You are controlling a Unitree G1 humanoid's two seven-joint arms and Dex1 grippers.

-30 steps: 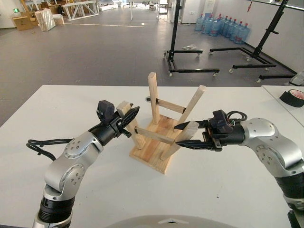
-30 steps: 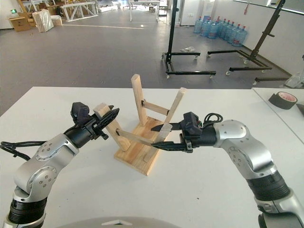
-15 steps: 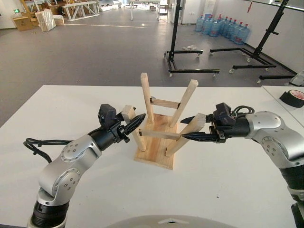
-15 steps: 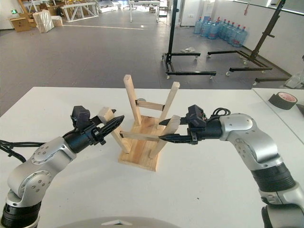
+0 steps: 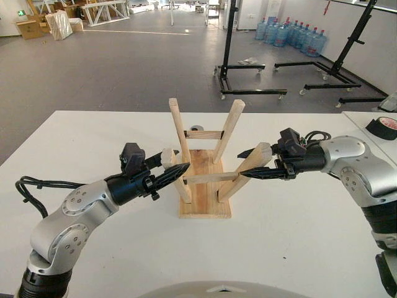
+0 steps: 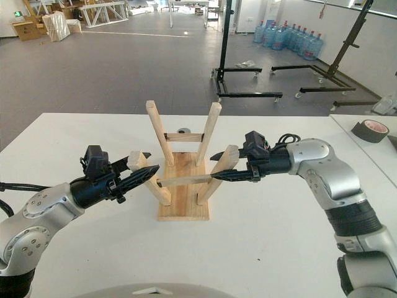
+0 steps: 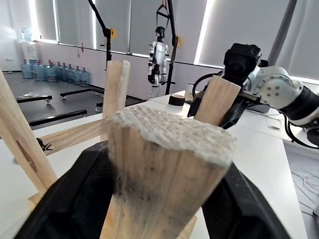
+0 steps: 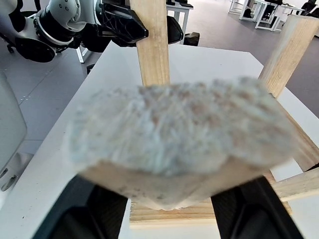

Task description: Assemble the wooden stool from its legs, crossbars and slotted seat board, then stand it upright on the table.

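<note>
Item: stool (image 5: 205, 162), assembled, inverted.

- Seat board (image 5: 205, 210): flat on the table (image 5: 298, 248), with four legs rising from it. The front crossbar (image 5: 205, 178) and rear crossbar (image 5: 203, 135) span above it.
- Left gripper (image 5: 172, 166): clamped on the free end of the left leg (image 5: 181, 189), which rises from the board's near left corner.
- Right gripper (image 5: 245, 164): clamped on the end of the right leg (image 5: 232, 186), which rises from the board's near right corner.
- Step in hand, as I judge it: the turn-over. Assembly looks finished (I cannot vouch for joint tightness).
- Next move calls for lifting with both arms together and rotating the board uppermost, with grips matched so neither leg levers loose.
</note>
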